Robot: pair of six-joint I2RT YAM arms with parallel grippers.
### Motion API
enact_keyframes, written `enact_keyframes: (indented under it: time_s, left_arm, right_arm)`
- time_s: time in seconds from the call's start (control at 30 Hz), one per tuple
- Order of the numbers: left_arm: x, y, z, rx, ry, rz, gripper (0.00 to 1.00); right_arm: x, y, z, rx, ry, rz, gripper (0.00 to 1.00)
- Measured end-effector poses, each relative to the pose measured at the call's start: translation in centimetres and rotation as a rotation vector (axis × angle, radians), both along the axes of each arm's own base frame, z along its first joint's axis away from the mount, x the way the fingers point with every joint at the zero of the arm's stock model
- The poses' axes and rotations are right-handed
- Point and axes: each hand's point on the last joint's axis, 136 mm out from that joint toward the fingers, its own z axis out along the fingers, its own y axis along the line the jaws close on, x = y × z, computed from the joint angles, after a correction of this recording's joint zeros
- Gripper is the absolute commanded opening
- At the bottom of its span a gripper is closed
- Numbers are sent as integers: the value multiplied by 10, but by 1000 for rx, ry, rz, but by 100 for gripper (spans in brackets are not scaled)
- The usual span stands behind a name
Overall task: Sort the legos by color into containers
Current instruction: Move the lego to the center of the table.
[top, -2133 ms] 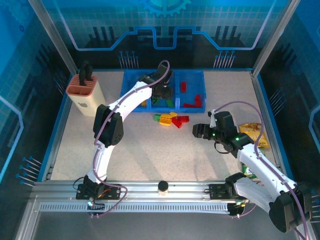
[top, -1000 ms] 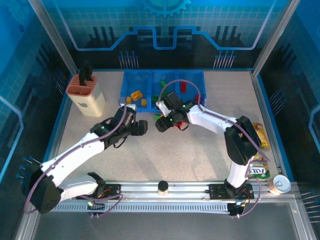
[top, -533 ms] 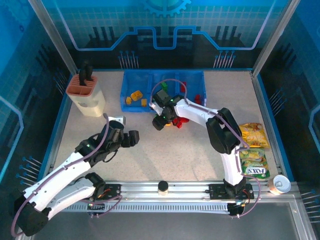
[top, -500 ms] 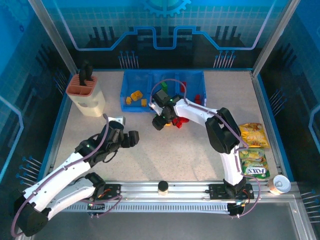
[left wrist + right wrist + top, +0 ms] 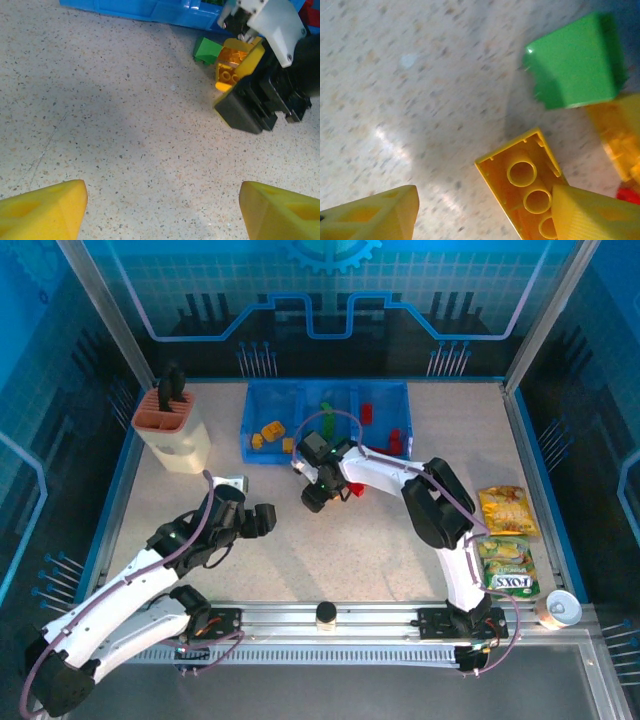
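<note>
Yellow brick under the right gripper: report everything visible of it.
The yellow brick is glossy plastic. It lies upside down on the speckled table, with its hollow underside and round tubes facing up. It lies aslant, one end hidden behind a finger of the right gripper, whose jaws stand open astride it. Whether they touch it cannot be told. A green brick sits just beyond it, apart.

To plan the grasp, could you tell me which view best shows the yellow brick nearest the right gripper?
Right wrist: the yellow brick lies close up, underside facing the camera. Left wrist shows it partly hidden; top external, too small to tell.
</note>
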Motion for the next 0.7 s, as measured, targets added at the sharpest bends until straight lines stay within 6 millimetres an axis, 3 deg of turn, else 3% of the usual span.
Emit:
enact_keyframes:
  time_s: [0.13,0.33,0.5,0.7]
  left_arm:
    - [0,0,0,0,0,0,80]
    - [0,0,0,0,-1,0,79]
    - [-2,1,2,-5,-8,0,79]
    - [-5,5,6,-6,-21,8,79]
  right_arm:
    - [-12,-1,9,9,-5,13,71]
    - [-1,-2,24,32,-57,-8,71]
    - [8,-4,19,22,-63,-21,71]
    - [9,-8,-1,-12,-31,-29,70]
